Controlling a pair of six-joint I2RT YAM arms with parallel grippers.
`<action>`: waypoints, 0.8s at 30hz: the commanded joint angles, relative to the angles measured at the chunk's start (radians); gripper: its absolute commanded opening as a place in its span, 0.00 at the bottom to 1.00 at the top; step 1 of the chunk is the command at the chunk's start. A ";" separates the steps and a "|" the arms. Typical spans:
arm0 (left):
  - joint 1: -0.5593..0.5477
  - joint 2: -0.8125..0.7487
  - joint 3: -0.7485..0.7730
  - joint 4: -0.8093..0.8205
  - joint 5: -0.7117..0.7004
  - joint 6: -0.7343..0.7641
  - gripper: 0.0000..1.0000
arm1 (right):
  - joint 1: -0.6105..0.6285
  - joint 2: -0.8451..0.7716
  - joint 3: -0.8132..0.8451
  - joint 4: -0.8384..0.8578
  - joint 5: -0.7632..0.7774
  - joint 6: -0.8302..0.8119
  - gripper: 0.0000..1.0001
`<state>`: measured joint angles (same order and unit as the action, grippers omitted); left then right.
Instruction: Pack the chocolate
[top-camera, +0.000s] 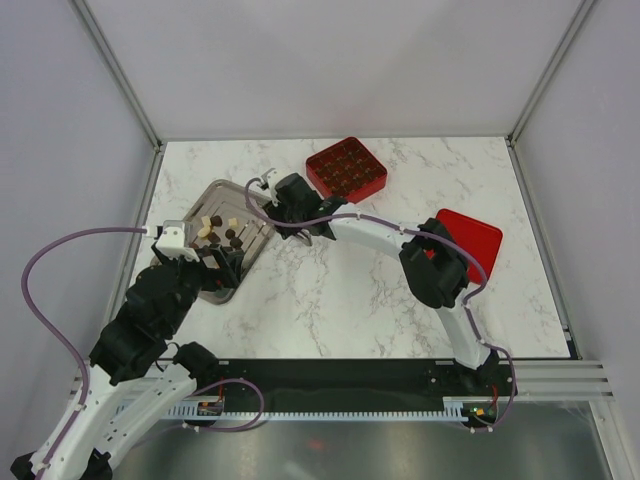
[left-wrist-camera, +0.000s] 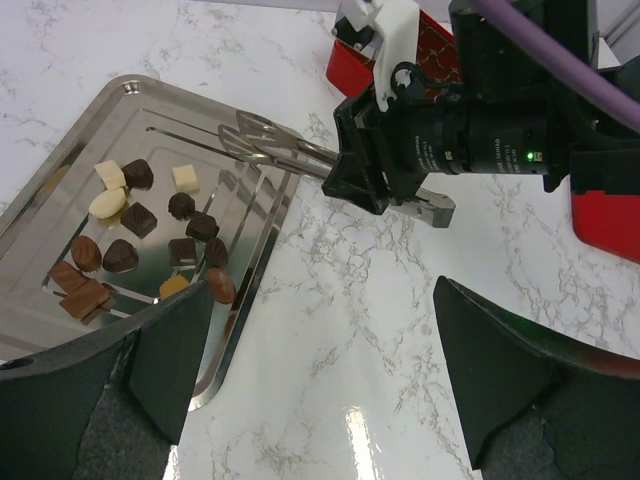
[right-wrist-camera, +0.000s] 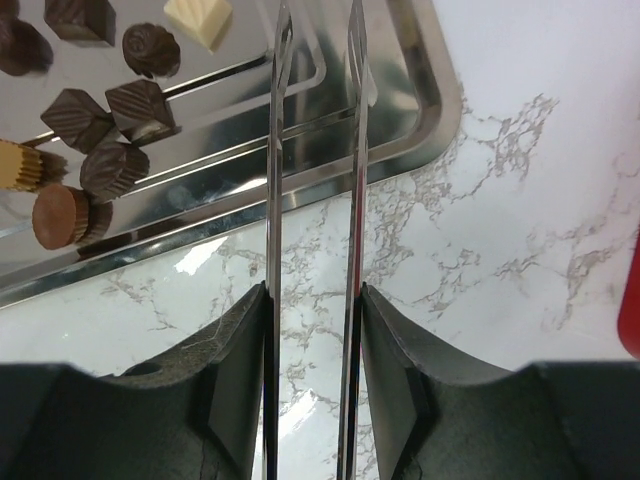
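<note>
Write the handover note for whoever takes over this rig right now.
Left gripper: open, empty, by the steel tray's edge.
Right gripper: shut on metal tongs, tips over the tray, no piece in them.
Chocolates: loose on the tray; red compartment box beyond it, lid off to the right.
Done: tongs in hand. Left: move chocolates into the box; whether any cell is filled is unclear.

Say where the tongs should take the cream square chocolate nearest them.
Probably its two flat opposite sides, from straight above: the cream square lies flat on the tray, apart from the dark pieces, so the tongs in the right gripper can straddle it.
</note>
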<state>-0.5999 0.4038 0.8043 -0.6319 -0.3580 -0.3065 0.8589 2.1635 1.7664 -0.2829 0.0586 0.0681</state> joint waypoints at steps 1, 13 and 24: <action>0.002 -0.003 -0.008 0.046 -0.018 0.026 1.00 | 0.011 0.016 0.041 0.039 -0.057 -0.031 0.48; 0.002 -0.006 -0.007 0.044 -0.030 0.026 1.00 | 0.048 0.094 0.079 0.042 -0.163 -0.054 0.51; 0.002 -0.005 -0.007 0.046 -0.033 0.026 1.00 | 0.058 0.151 0.151 0.044 -0.151 -0.037 0.53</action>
<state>-0.5999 0.4034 0.7998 -0.6289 -0.3653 -0.3065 0.9119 2.3054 1.8565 -0.2802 -0.0822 0.0296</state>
